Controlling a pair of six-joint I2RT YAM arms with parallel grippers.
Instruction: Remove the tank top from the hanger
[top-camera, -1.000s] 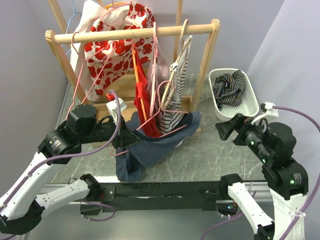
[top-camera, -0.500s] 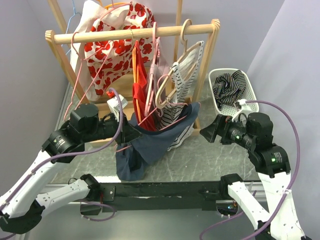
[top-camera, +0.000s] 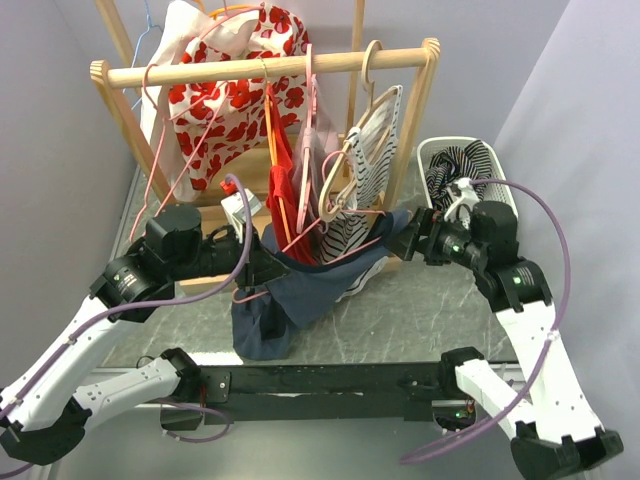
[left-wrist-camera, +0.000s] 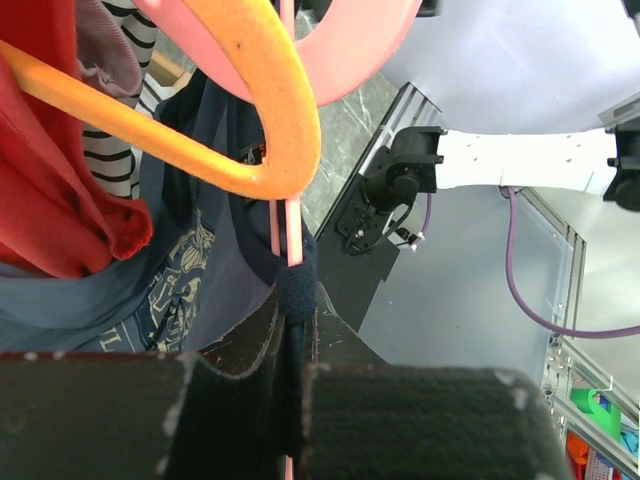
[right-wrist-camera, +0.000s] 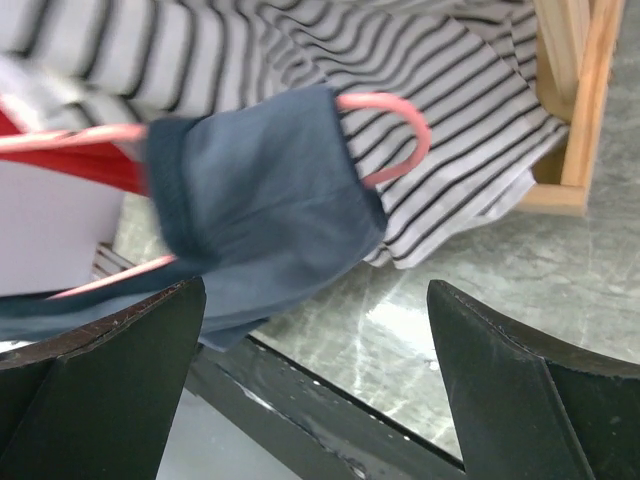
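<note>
The navy tank top (top-camera: 300, 292) hangs on a thin pink hanger (top-camera: 345, 258) held out in front of the rack, its lower part drooping to the table. My left gripper (top-camera: 262, 272) is shut on the hanger's left end with navy fabric pinched in. In the left wrist view the pink hanger rod (left-wrist-camera: 290, 225) and the navy fabric (left-wrist-camera: 200, 290) run into the shut gripper (left-wrist-camera: 297, 330). My right gripper (top-camera: 405, 243) is open, just right of the top's right shoulder. In the right wrist view the navy shoulder (right-wrist-camera: 260, 190) wraps the pink hanger's end (right-wrist-camera: 405, 150), beyond the open gripper (right-wrist-camera: 315, 300).
A wooden rack (top-camera: 270, 68) carries a red floral garment (top-camera: 230, 100), a red top (top-camera: 285, 190) on an orange hanger (left-wrist-camera: 240, 100), and a striped top (top-camera: 365, 170) on a wooden hanger. A white basket (top-camera: 500, 205) with striped cloth stands at the right.
My right arm has swung left and forward from near the basket to the tank top's right shoulder. My left gripper has stayed almost still, holding the hanger and the navy top.
</note>
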